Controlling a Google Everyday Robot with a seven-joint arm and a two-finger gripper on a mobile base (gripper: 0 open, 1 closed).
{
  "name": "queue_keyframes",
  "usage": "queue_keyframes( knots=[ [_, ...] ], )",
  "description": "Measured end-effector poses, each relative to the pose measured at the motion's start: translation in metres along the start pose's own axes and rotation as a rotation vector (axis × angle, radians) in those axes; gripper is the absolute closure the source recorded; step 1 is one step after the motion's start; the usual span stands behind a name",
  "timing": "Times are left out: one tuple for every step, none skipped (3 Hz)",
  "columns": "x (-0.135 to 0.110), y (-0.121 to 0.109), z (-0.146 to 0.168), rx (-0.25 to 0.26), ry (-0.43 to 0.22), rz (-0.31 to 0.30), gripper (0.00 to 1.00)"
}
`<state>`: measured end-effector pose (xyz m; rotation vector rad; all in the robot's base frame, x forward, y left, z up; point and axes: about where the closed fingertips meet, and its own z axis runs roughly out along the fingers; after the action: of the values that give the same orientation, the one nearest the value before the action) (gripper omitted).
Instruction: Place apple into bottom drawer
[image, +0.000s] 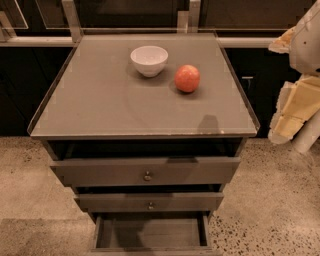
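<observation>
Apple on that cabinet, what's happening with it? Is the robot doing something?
The robot is meant to put the apple into the bottom drawer, but it hasn't picked it up yet. The apple sits on the cabinet top, next to a white bowl. The bottom drawer is pulled open. The gripper is over at the right edge, apart from the apple.

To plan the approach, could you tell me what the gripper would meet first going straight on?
The gripper, at the right edge beside the grey three-drawer cabinet, seems to point downward; it probably meets the speckled floor first, not the round orange-red apple; depth is unclear.
</observation>
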<state>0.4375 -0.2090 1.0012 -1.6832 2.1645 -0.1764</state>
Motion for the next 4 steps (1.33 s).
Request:
queue_keyframes(
  knots=[
    [-0.002,-0.003,-0.001,0.008,-0.006,0.0,0.0],
    [-0.021,-0.044,0.003,0.053,-0.057,-0.007,0.0],
    [-0.063,-0.115,0.047,0.041,-0.137,0.005,0.0],
    [-0.109,-0.165,0.1,-0.012,-0.221,0.037,0.0]
  ],
)
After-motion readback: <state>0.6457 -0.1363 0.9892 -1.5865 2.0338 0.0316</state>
